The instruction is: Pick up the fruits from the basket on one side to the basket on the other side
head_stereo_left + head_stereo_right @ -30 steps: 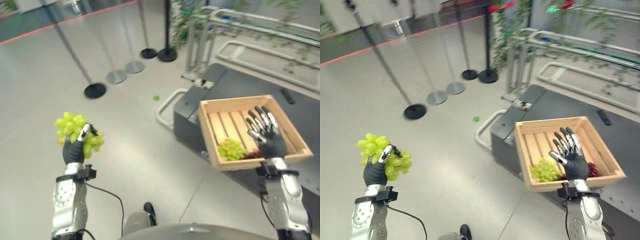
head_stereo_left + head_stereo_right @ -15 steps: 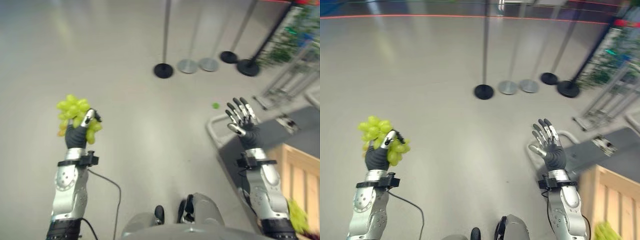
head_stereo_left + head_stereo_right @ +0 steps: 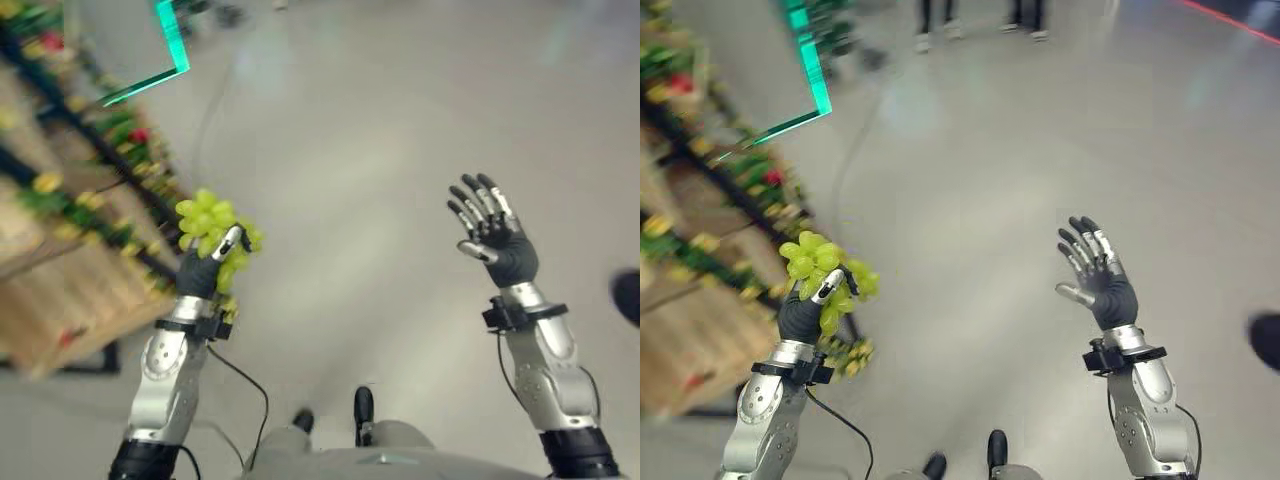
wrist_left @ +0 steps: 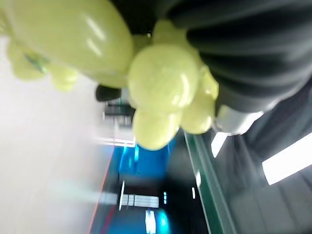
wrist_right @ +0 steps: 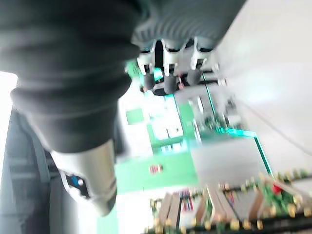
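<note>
Left eye view, lower left of centre: your left hand is raised above the floor with its fingers curled round a bunch of green grapes, the fruit bulging out above and to the right of the dark cover. Close up in the left wrist view, the same grapes press against the ribbed cover, pale and glossy. At right of centre in the frame, your right hand is held up at about the same height, fingers straight and spread wide, palm empty, well apart from the left. In the right wrist view its dark-tipped fingers point away from the cover, clear of everything. Under both hands lies a pale, shiny floor. Down the left edge of the frame runs a wooden stand with dark rails, hung with green leaves and small red and yellow pieces; its lower boards sit just left of your left arm. A green-lit strip glows at the upper left. In the right eye view, a person's legs stand at the top edge.
</note>
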Available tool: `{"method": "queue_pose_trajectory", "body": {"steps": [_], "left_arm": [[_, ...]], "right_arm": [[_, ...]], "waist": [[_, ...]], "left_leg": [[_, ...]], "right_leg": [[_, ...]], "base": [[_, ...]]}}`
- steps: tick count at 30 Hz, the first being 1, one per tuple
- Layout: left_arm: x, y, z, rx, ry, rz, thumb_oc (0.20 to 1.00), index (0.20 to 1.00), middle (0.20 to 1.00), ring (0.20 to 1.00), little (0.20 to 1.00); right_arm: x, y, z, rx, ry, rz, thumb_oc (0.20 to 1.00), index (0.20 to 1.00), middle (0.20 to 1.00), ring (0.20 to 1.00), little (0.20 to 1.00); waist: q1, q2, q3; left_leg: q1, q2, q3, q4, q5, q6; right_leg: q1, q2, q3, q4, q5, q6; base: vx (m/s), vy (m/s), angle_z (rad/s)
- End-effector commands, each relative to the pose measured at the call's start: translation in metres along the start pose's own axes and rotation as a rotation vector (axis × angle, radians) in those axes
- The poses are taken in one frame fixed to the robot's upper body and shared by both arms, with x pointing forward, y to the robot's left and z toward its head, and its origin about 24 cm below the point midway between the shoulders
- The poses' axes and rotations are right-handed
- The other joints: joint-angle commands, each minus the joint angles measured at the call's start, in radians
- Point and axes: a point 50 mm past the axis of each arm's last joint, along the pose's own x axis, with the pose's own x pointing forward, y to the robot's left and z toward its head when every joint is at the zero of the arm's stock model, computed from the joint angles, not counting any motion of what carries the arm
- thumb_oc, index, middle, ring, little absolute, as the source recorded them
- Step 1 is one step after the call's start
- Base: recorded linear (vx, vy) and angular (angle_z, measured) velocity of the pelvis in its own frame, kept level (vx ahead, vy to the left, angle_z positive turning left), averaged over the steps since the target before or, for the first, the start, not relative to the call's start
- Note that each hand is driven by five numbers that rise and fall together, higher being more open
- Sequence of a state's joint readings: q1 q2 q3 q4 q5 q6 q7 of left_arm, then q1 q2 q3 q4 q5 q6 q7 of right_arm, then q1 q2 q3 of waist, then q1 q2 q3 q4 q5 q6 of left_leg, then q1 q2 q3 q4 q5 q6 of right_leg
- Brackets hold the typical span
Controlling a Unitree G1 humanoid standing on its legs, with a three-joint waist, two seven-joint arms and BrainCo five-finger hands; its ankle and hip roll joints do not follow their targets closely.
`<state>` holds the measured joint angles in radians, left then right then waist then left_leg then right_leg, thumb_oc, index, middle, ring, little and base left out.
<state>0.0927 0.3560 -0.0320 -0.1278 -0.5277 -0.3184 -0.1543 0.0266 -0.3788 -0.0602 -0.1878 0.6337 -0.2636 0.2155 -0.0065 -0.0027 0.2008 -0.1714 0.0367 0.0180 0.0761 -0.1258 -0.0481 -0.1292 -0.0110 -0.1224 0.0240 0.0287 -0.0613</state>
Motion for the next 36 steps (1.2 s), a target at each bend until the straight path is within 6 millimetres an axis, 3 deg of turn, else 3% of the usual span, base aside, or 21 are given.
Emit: {"method": "queue_pose_trajectory", "body": {"steps": [1,3,5,6,7,8,9,11,13,14,16,17,21,22,23,25,26,29,31,32,36], "left_arm": [[0.015,0.005,0.040,0.075,-0.206,-0.028,0.200,0.200,0.200,0.200,0.200],[0.011,0.011,0.041,0.093,-0.199,-0.018,0.200,0.200,0.200,0.200,0.200],[0.006,0.013,0.040,0.082,-0.185,-0.007,0.200,0.200,0.200,0.200,0.200],[0.003,0.015,0.039,0.094,-0.177,0.000,0.200,0.200,0.200,0.200,0.200],[0.003,0.015,0.039,0.094,-0.176,0.001,0.200,0.200,0.200,0.200,0.200],[0.004,0.015,0.039,0.090,-0.177,0.008,0.200,0.200,0.200,0.200,0.200],[0.004,0.016,0.038,0.089,-0.174,0.013,0.200,0.200,0.200,0.200,0.200],[0.006,0.016,0.041,0.115,-0.181,0.003,0.200,0.200,0.200,0.200,0.200],[0.007,0.015,0.041,0.107,-0.177,-0.006,0.200,0.200,0.200,0.200,0.200],[0.007,0.015,0.041,0.107,-0.177,-0.006,0.200,0.200,0.200,0.200,0.200],[0.007,0.015,0.044,0.118,-0.182,-0.017,0.200,0.200,0.200,0.200,0.200],[0.007,0.015,0.044,0.118,-0.182,-0.017,0.200,0.200,0.200,0.200,0.200],[0.008,0.017,0.045,0.149,-0.179,-0.017,0.200,0.200,0.200,0.200,0.200],[0.009,0.017,0.046,0.163,-0.182,-0.017,0.200,0.200,0.200,0.200,0.200],[0.010,0.017,0.045,0.173,-0.177,-0.013,0.200,0.200,0.200,0.200,0.200],[0.011,0.016,0.041,0.168,-0.165,-0.013,0.200,0.200,0.200,0.200,0.200],[0.011,0.016,0.041,0.168,-0.165,-0.013,0.200,0.200,0.200,0.200,0.200],[0.010,0.017,0.041,0.177,-0.157,-0.007,0.200,0.200,0.200,0.200,0.200],[0.010,0.018,0.041,0.182,-0.155,-0.001,0.200,0.200,0.200,0.200,0.200],[0.011,0.018,0.040,0.176,-0.151,0.002,0.200,0.200,0.200,0.200,0.200],[0.010,0.013,0.032,0.144,-0.130,-0.010,0.200,0.200,0.200,0.200,0.200]], "right_arm": [[0.000,0.005,0.017,-0.042,-0.101,0.017,1.000,1.000,1.000,1.000,1.000],[-0.001,0.006,0.015,-0.012,-0.096,0.023,1.000,1.000,1.000,1.000,1.000],[-0.005,0.006,0.013,0.009,-0.087,0.016,1.000,1.000,1.000,1.000,1.000],[-0.006,0.005,0.013,0.015,-0.093,0.003,1.000,1.000,1.000,1.000,1.000],[-0.007,0.005,0.013,0.015,-0.092,0.003,1.000,1.000,1.000,1.000,1.000],[-0.006,0.004,0.014,0.011,-0.101,-0.005,1.000,1.000,1.000,1.000,1.000],[-0.006,0.004,0.014,0.010,-0.101,-0.007,1.000,1.000,1.000,1.000,1.000],[-0.004,0.003,0.016,-0.001,-0.118,-0.017,1.000,1.000,1.000,1.000,1.000],[0.001,0.006,0.014,-0.027,-0.104,-0.006,1.000,1.000,1.000,1.000,1.000],[0.001,0.006,0.014,-0.027,-0.104,-0.006,1.000,1.000,1.000,1.000,1.000],[0.001,0.006,0.009,-0.053,-0.075,-0.004,1.000,1.000,1.000,1.000,1.000],[0.001,0.007,0.009,-0.053,-0.075,-0.004,1.000,1.000,1.000,1.000,1.000],[-0.001,0.007,-0.001,-0.062,-0.027,-0.016,1.000,1.000,1.000,1.000,1.000],[-0.001,0.007,-0.002,-0.071,-0.020,-0.015,1.000,1.000,1.000,1.000,1.000],[-0.001,0.007,-0.005,-0.068,-0.014,-0.021,1.000,1.000,1.000,1.000,1.000],[-0.011,0.000,-0.007,-0.072,0.027,-0.041,1.000,1.000,1.000,1.000,1.000],[-0.011,0.000,-0.007,-0.073,0.027,-0.040,1.000,1.000,1.000,1.000,1.000],[-0.018,-0.005,-0.011,-0.054,0.041,-0.073,1.000,1.000,1.000,1.000,1.000],[-0.019,-0.006,-0.012,-0.058,0.050,-0.083,1.000,1.000,1.000,1.000,1.000],[-0.023,-0.008,-0.012,-0.061,0.061,-0.095,1.000,1.000,1.000,1.000,1.000],[-0.027,-0.013,-0.015,-0.064,0.083,-0.111,1.000,1.000,1.000,1.000,1.000]], "waist": [[0.018,-0.029,-0.025],[0.034,-0.047,-0.033],[0.038,-0.052,-0.046],[0.031,-0.049,-0.065],[0.030,-0.048,-0.065],[0.026,-0.046,-0.066],[0.025,-0.041,-0.072],[0.026,-0.036,-0.074],[0.045,-0.036,-0.075],[0.045,-0.036,-0.075],[0.060,-0.048,-0.072],[0.060,-0.048,-0.072],[0.061,-0.041,-0.067],[0.054,-0.035,-0.060],[0.046,-0.029,-0.056],[-0.023,-0.007,-0.050],[-0.023,-0.006,-0.053],[-0.020,-0.007,-0.060],[-0.032,-0.005,-0.065],[-0.042,-0.025,-0.066],[-0.052,-0.046,-0.083]], "left_leg": [[-0.038,0.000,-0.046,0.007,0.172,-0.032],[-0.005,-0.004,-0.068,0.067,0.112,-0.031],[0.051,0.026,-0.045,0.046,0.089,-0.034],[0.095,0.084,0.020,-0.015,0.112,-0.050],[0.098,0.084,0.019,-0.020,0.114,-0.051],[0.094,0.111,0.059,-0.038,0.140,-0.063],[0.115,0.130,0.077,-0.065,0.132,-0.079],[0.117,0.148,0.128,-0.090,0.151,-0.085],[0.106,0.128,0.128,-0.063,0.128,-0.080],[0.106,0.128,0.128,-0.063,0.128,-0.080],[0.081,0.066,0.120,0.024,0.059,-0.046],[0.080,0.065,0.120,0.025,0.059,-0.046],[0.099,-0.042,0.096,0.050,-0.010,0.033],[0.106,-0.062,0.093,0.044,0.004,0.053],[0.115,-0.076,0.083,0.043,-0.001,0.065],[0.183,-0.100,0.013,-0.002,0.005,0.071],[0.181,-0.098,0.013,-0.004,0.008,0.070],[0.207,-0.096,-0.024,-0.038,0.009,0.056],[0.220,-0.090,-0.040,-0.050,0.010,0.054],[0.256,-0.100,-0.073,-0.046,-0.012,0.049],[0.272,-0.115,-0.089,0.036,-0.059,0.034]], "right_leg": [[0.099,-0.092,-0.233,-0.006,-0.096,0.156],[0.107,-0.098,-0.276,0.012,-0.112,0.138],[0.124,-0.094,-0.311,0.017,-0.126,0.135],[0.146,-0.097,-0.367,0.010,-0.124,0.142],[0.148,-0.097,-0.369,0.009,-0.124,0.142],[0.152,-0.103,-0.390,0.009,-0.118,0.146],[0.168,-0.102,-0.396,0.009,-0.133,0.157],[0.177,-0.114,-0.435,0.004,-0.116,0.167],[0.189,-0.161,-0.463,-0.006,-0.077,0.195],[0.189,-0.161,-0.463,-0.006,-0.077,0.195],[0.215,-0.241,-0.482,0.035,-0.060,0.224],[0.214,-0.242,-0.482,0.036,-0.060,0.224],[0.172,-0.360,-0.426,0.274,-0.019,0.248],[0.145,-0.374,-0.419,0.325,0.020,0.233],[0.115,-0.365,-0.371,0.376,0.021,0.230],[-0.053,-0.136,-0.161,0.375,-0.094,0.190],[-0.056,-0.134,-0.162,0.372,-0.091,0.188],[-0.065,-0.172,-0.262,0.174,-0.068,0.183],[-0.080,-0.157,-0.244,0.111,-0.046,0.190],[-0.076,-0.147,-0.199,0.063,0.003,0.216],[0.000,-0.113,-0.151,0.033,0.001,0.195]], "base": [[-0.09,-0.100,1.22],[-0.02,-0.071,0.56],[0.05,0.040,0.75],[0.04,0.094,0.77],[0.03,0.143,0.69],[0.10,0.114,0.89],[0.11,0.194,0.92],[0.08,0.304,0.81],[0.08,0.405,0.75],[0.10,0.315,0.64],[0.17,0.468,0.24],[0.19,0.474,0.10],[0.19,0.513,0.30],[0.17,0.518,0.72],[0.17,0.435,0.54],[0.33,0.353,0.43],[0.31,0.199,0.43],[0.24,-0.001,0.47],[0.33,-0.073,0.46],[0.34,-0.084,0.64],[0.32,-0.155,1.02]]}}
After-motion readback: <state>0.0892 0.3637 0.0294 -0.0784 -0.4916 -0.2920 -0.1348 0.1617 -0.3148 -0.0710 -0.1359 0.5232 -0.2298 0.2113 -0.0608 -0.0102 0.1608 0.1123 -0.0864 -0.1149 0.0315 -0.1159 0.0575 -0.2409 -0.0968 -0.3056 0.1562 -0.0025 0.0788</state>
